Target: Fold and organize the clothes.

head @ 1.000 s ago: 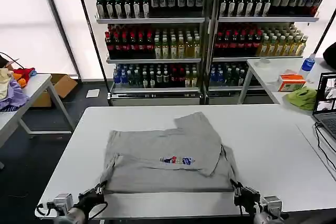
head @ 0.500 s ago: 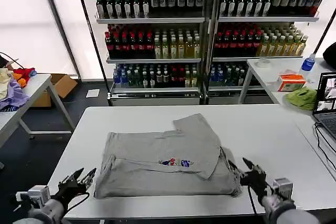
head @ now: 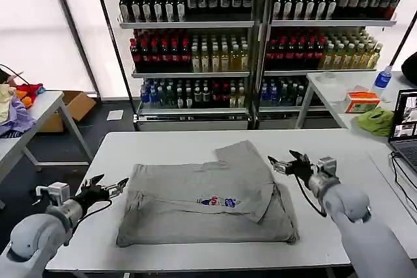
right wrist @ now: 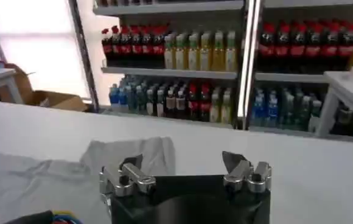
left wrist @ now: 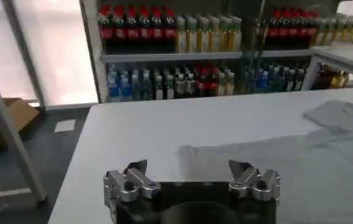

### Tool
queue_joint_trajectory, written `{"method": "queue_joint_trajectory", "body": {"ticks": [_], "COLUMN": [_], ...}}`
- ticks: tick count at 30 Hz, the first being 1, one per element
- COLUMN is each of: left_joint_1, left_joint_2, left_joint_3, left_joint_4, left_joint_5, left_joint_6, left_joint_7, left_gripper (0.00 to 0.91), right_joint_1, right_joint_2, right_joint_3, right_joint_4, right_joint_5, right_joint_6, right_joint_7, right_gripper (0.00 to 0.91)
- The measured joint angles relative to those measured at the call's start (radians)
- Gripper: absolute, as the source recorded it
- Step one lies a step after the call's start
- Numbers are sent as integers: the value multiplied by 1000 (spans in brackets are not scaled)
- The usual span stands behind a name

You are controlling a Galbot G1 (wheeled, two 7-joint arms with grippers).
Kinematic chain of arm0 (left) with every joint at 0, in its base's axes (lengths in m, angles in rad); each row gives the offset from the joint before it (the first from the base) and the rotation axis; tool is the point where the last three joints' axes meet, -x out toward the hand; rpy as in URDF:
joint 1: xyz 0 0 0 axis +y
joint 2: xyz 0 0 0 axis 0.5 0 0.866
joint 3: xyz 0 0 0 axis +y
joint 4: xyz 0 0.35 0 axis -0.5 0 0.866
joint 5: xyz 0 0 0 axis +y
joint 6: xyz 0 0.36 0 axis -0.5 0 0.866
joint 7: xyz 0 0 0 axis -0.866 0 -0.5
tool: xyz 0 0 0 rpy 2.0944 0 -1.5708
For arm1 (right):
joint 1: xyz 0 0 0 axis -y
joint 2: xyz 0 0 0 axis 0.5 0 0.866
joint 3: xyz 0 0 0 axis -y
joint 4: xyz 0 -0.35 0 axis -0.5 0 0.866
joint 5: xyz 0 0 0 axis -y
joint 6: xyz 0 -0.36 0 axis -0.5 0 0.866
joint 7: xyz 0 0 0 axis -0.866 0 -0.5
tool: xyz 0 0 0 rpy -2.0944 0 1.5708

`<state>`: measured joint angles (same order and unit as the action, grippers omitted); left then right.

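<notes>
Evidently the grey shirt [head: 205, 203] lies half-folded on the white table [head: 339, 200], nearer its front edge than its back, print facing up and one sleeve flap reaching toward the back edge; the left gripper [head: 112, 188] hovers with jaws apart off the shirt's left edge, and the right gripper [head: 287, 163] hovers likewise spread just off its right edge, neither touching cloth. For the next fold, each should probably pinch the layers at matching side points; uneven grips would skew the crease.
</notes>
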<state>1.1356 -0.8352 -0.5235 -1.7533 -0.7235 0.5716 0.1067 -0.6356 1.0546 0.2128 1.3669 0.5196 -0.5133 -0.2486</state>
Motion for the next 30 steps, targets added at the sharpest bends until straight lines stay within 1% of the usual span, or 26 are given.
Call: {"method": "queue_joint_trajectory", "body": {"ticks": [3,7,14,15,16,17,18,19,20,21,22,23,24,25,26,29,30], "left_joint_1": [-90,-193,-287,-295,-299,-303,-306,-307,-309,-309,-309,-309,-309,-309,-309,-311,-312], "left_joint_2": [-2,-16,-51,-56,-61,-65,-71,-75,-78,-83,-87,-91,-95,-100,-103,-114,-117], "left_joint_3": [60,128,194,199,204,208,213,218,222,226,231,236,241,245,249,256,257], "left_joint_4": [86,190,297,306,313,318,322,325,327,328,328,329,330,330,331,337,339], "left_joint_5": [8,20,34,35,36,36,37,38,38,39,39,40,42,44,44,47,47], "left_joint_6": [-3,-9,-11,-11,-11,-10,-8,-7,-4,-2,0,1,2,2,3,1,1], "left_joint_7": [29,58,85,87,88,90,92,94,95,95,97,98,98,98,99,99,99], "left_gripper": [907,907,907,907,907,907,867,786,715,675,534,453,312,262,151,40,20], "right_joint_1": [58,109,163,169,174,178,180,182,185,187,189,190,190,190,190,190,190], "right_joint_2": [34,74,124,129,134,140,146,151,156,160,164,167,168,170,172,174,174], "right_joint_3": [-35,-74,-106,-111,-116,-121,-126,-130,-134,-138,-141,-144,-147,-149,-152,-155,-155], "right_joint_4": [-98,-181,-279,-287,-296,-304,-311,-317,-323,-327,-331,-334,-335,-336,-337,-339,-339], "right_joint_5": [-16,-34,-56,-58,-59,-61,-62,-63,-65,-66,-66,-66,-66,-65,-63,-56,-53], "right_joint_6": [-2,-6,-6,-6,-7,-7,-7,-8,-8,-8,-7,-6,-6,-6,-6,-5,-6], "right_joint_7": [-17,-27,-31,-32,-32,-32,-33,-33,-33,-33,-33,-33,-33,-33,-34,-33,-32], "right_gripper": [907,907,907,887,806,766,464,282,0,0,0,0,0,0,0,0,0]}}
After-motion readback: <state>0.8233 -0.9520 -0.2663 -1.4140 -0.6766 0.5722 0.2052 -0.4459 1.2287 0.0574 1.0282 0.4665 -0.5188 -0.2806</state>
